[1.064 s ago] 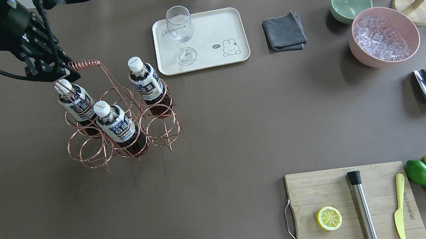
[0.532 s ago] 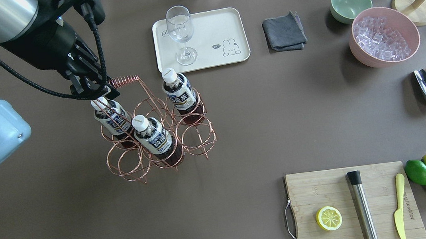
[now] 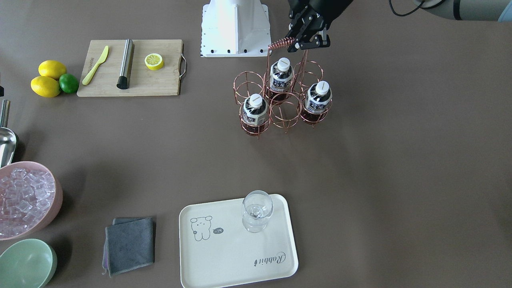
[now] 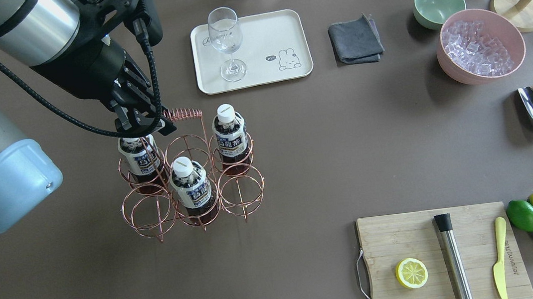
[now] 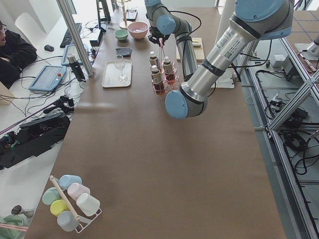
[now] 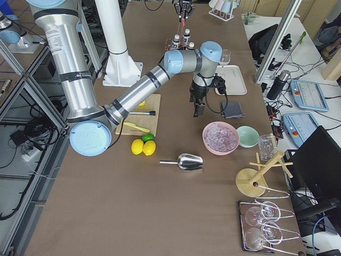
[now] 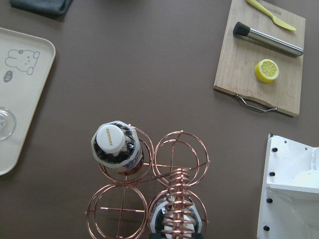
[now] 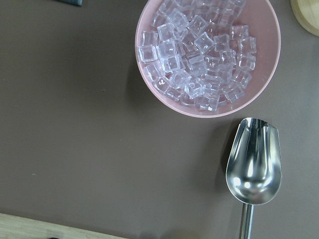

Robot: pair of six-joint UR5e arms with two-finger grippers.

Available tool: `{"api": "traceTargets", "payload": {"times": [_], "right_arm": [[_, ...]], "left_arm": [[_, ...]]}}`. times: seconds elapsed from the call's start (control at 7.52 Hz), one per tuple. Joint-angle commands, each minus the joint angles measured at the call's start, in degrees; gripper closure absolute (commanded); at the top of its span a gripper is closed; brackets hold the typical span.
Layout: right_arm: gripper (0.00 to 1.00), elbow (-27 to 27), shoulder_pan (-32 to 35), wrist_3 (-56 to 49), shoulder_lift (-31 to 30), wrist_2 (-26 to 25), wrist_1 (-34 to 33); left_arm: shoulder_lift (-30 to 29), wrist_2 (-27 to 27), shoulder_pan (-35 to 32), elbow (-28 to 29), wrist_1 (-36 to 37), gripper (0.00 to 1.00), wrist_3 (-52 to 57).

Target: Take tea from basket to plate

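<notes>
In the rose-gold wire basket [image 4: 243,192], three small brown tea bottles [image 4: 229,133] with white caps stand upright (one directly beneath the tool). The left gripper [image 4: 143,128] is clamped on the basket's coiled handle [image 4: 183,114]. Near beyond lies the cream rectangular plate [image 4: 278,33], bearing a clear stemmed glass [image 4: 226,38]. How far the right gripper [image 6: 198,111] is open, I cannot tell.

We find open tabletop [image 4: 304,130] between basket [image 4: 220,196] and plate [image 4: 277,28], though a glass [image 4: 226,36] takes one end of the plate, and the handle [image 4: 183,114], with the left gripper [image 4: 143,128] clamped on it, overhangs the tea bottles [image 4: 230,136].
</notes>
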Motion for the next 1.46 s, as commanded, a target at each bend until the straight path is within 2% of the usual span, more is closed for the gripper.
{"api": "traceTargets", "payload": {"times": [0.0,0.27,0.53,0.8,1.06,1.33], "right_arm": [[0.0,1.2,0.7,0.0,0.0,-0.1,0.0],[0.0,6.9,2.8,0.0,-3.1,-1.7,0.3],[0.0,6.4,6.0,0.1,-2.5,-8.7,0.3],[0.0,6.2,6.8,0.1,-4.1,-9.8,0.0],[0.0,5.8,5.1,0.4,-4.9,-5.2,0.6],[0.0,4.7,-2.4,2.8,-4.3,-6.5,6.4]], "left_arm": [[-0.7,0.0,0.8,0.0,-1.3,1.0,0.1],[-0.7,0.7,1.9,0.2,-1.6,1.0,0.5],[-5.0,1.1,2.5,3.4,-1.8,1.0,0.9],[-5.7,3.9,4.5,4.1,-1.8,1.0,0.9],[-5.6,4.0,4.9,4.5,-1.8,1.0,0.9],[-6.1,4.0,5.0,5.6,-1.8,1.0,1.0]]}}
